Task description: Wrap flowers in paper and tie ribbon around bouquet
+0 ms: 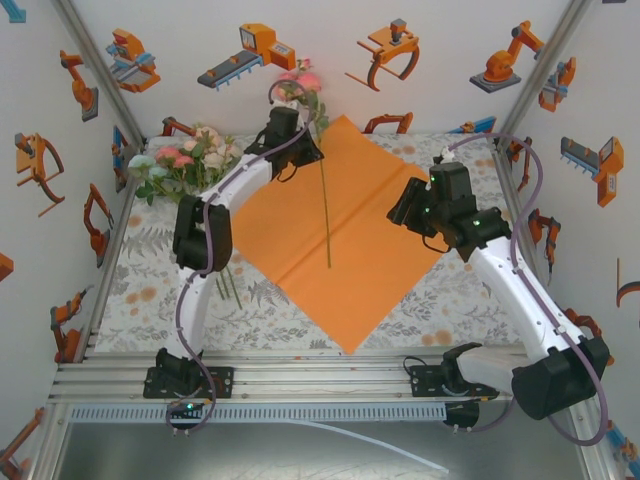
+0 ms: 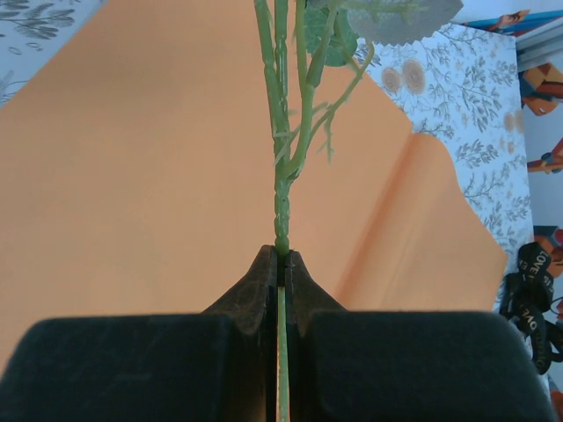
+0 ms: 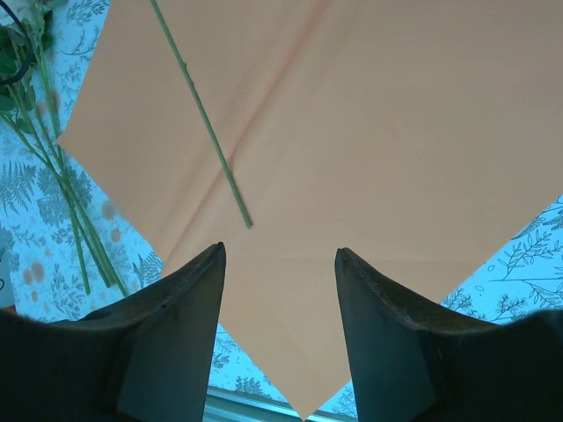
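The left gripper (image 2: 281,257) sits at the bottom centre of its wrist view, jaws pressed together on the thin green stem (image 2: 283,176) of a single rose. The stem rises straight up the frame from between the fingers and branches into side shoots and a leaf near the top edge. In the top view this gripper is at upper centre. The pink rose (image 1: 300,78) is above it against the back wall, and the stem runs down the frame across the orange paper (image 1: 350,250), ending near the sheet's middle. Whether that lower end touches the paper I cannot tell.

The paper lies flat as a diamond in the middle of the top view, on a grey leaf-print tablecloth (image 1: 140,270). The rest of the flowers (image 1: 185,160) lie at the upper left, just off the sheet's left corner, stems pointing down the frame. A black ribbon (image 2: 532,290) is bunched at the right edge of the left wrist view, beyond the paper.

The right gripper (image 3: 280,255) hangs over the right part of the paper with its fingers apart and nothing between them.
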